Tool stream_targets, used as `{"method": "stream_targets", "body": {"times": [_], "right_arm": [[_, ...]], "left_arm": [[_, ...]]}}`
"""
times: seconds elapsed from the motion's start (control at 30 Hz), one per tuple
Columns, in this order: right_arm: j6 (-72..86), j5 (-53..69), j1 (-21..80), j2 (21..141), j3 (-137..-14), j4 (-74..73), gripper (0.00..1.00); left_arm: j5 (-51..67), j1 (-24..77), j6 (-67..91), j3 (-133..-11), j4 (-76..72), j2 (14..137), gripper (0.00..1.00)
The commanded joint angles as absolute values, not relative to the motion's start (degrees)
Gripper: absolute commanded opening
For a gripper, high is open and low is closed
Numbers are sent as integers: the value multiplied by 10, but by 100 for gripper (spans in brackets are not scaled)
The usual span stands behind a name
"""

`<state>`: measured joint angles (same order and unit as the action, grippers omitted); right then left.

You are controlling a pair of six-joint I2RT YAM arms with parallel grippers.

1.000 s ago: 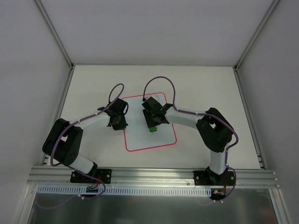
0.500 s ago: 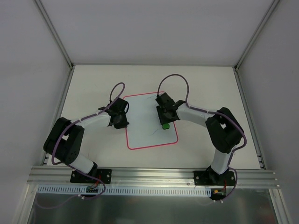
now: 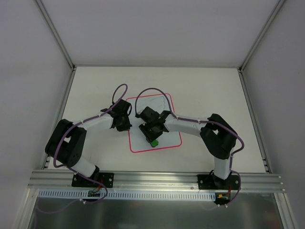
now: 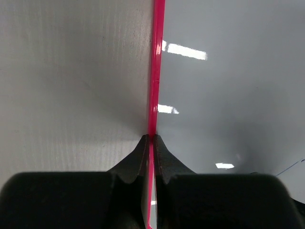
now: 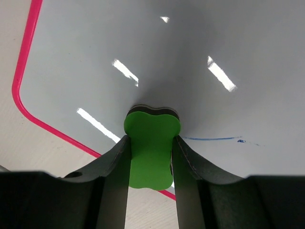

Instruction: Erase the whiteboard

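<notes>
The pale counter (image 3: pixel 214 95) carries the whiteboard (image 3: pixel 169 136) near its middle, a little toward 6 o'clock. At the board's 9 o'clock edge, the left arm's fingers (image 4: pixel 144 147) are pressed together on its pink rim (image 4: pixel 156 71). The right arm's fingers (image 5: pixel 181 148) pinch a green block (image 5: pixel 150 157), which sits on the board toward its 6 o'clock side. A thin blue line (image 5: pixel 209 139) runs just off the block at 3 o'clock.

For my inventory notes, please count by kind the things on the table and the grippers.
Flat rectangular whiteboard with red-pink rim: 1
Small green eraser block: 1
Black two-finger grippers: 2 (left gripper, right gripper)
Total: 4
</notes>
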<state>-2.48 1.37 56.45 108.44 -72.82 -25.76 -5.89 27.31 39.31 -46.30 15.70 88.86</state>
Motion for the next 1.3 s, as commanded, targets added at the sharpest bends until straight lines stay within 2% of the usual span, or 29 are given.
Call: {"method": "stream_targets", "body": {"times": [0.0,0.23,0.43,0.63,0.9,1.07,1.27], "right_arm": [[-30,-18,556,1106,-726,-295,0],[28,-117,448,1064,-667,-264,0],[46,-139,389,1031,-604,-195,0],[27,-112,440,1051,-621,-182,0],[26,22,532,1091,-682,-200,0],[17,4,552,1097,-689,-207,1],[28,-107,510,1087,-663,-204,0]], "left_arm": [[-62,272,392,-432,199,931,0],[-61,271,394,-423,199,924,0],[-57,272,392,-422,200,922,0],[-53,271,394,-424,198,921,0],[-49,272,398,-424,198,913,0],[-45,271,398,-427,197,917,0],[-40,271,397,-419,196,913,0]]}}
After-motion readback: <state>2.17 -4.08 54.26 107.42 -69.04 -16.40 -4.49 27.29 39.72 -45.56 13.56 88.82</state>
